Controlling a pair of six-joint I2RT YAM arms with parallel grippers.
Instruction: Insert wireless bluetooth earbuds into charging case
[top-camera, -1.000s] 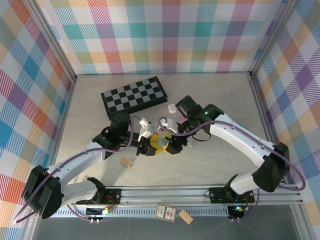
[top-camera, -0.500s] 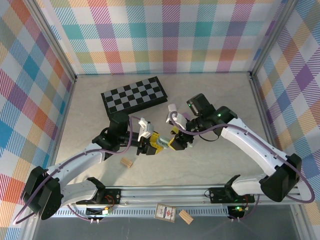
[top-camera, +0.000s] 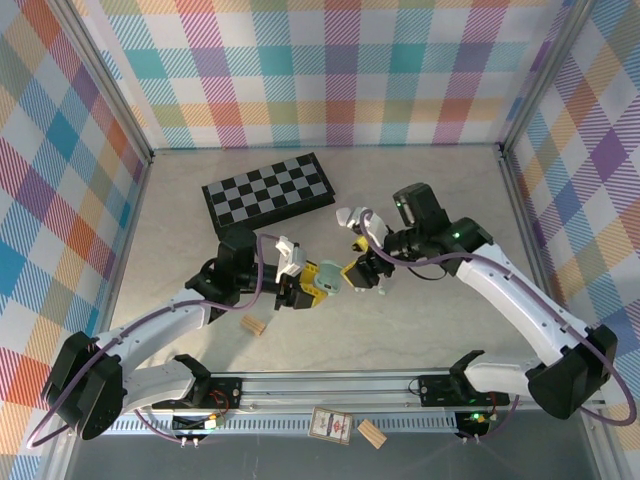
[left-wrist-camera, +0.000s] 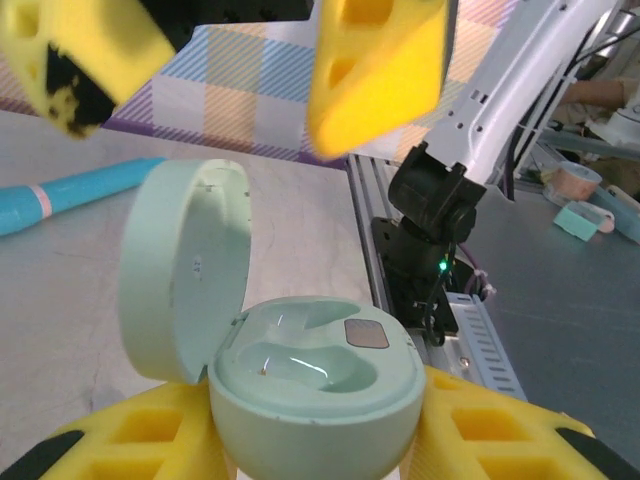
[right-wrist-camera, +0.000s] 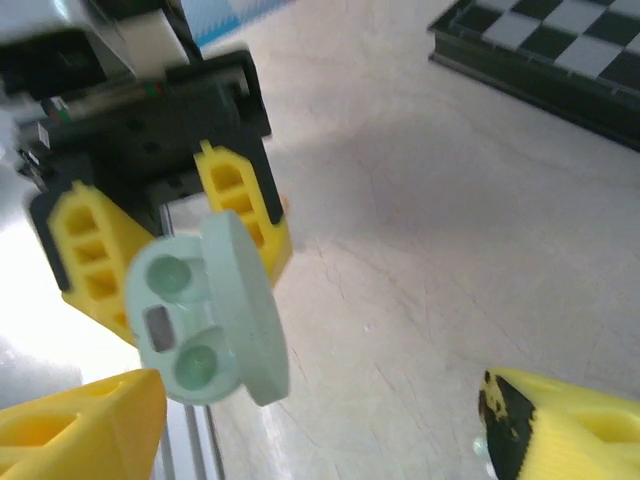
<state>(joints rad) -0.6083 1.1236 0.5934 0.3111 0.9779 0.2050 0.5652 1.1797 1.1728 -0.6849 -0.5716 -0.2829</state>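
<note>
The mint-green charging case (left-wrist-camera: 310, 390) sits between the yellow fingers (left-wrist-camera: 480, 430) of my left gripper (top-camera: 308, 287), which is shut on it. Its round lid (left-wrist-camera: 185, 270) stands open to the left. Both wells look empty, and the earbuds lie on the table, partly in view below my right gripper. From the right wrist, the case (right-wrist-camera: 200, 320) faces the camera at the left, with the left gripper's fingers (right-wrist-camera: 240, 200) behind it. My right gripper (top-camera: 360, 260) hangs just right of the case (top-camera: 328, 278), apart from it. It is open, its fingers (right-wrist-camera: 80, 420) spread wide with nothing between them.
A folded chessboard (top-camera: 268, 192) lies at the back left. A tan wooden block (top-camera: 253, 324) rests near the left arm, and another block (top-camera: 372, 432) and a card (top-camera: 330, 425) lie by the front rail. A blue tube (left-wrist-camera: 60, 195) lies on the table.
My right gripper has drawn back to the right, away from the case, and its jaws have opened wider. The left gripper has kept still with the case.
</note>
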